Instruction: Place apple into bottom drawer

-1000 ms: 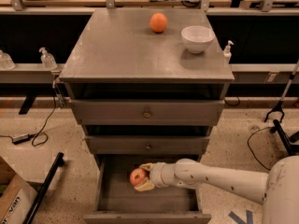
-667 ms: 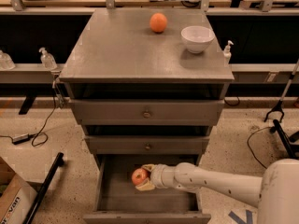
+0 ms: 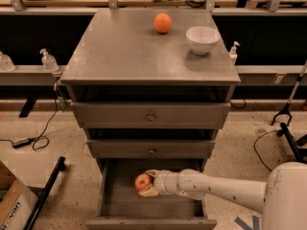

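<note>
The apple (image 3: pixel 142 181), small and red with pale patches, sits between the fingers of my gripper (image 3: pixel 147 183) inside the open bottom drawer (image 3: pixel 115 207), near its middle and low over its grey floor. The fingers close around the apple from the right. My white arm (image 3: pixel 220 188) reaches in from the lower right. I cannot tell whether the apple touches the drawer floor.
The grey cabinet top (image 3: pixel 120 51) carries an orange fruit (image 3: pixel 162 23) and a white bowl (image 3: pixel 202 39). The two knobbed drawers above (image 3: pixel 150 116) are closed. A cardboard box (image 3: pixel 12 207) and a black bar (image 3: pixel 45 193) lie on the floor at left.
The gripper with the apple has shifted slightly lower inside the bottom drawer.
</note>
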Tool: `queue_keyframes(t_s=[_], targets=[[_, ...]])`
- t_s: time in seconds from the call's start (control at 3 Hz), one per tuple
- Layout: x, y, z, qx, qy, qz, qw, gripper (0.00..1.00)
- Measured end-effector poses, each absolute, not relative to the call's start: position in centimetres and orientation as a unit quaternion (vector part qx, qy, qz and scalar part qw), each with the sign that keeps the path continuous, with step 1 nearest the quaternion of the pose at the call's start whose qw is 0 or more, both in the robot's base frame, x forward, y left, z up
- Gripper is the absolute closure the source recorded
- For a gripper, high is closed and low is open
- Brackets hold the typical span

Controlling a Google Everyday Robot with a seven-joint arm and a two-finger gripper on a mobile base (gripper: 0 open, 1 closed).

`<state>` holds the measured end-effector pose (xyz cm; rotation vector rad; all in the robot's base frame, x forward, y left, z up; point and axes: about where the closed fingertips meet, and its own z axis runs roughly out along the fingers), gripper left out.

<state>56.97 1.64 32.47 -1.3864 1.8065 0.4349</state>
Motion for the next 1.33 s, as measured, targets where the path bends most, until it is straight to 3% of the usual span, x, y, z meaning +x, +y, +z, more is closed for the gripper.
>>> queue_keyframes(t_s=[1.33], targets=[[57.6,0.7,22.3,-0.491,0.74,0.232,0.396,1.0]])
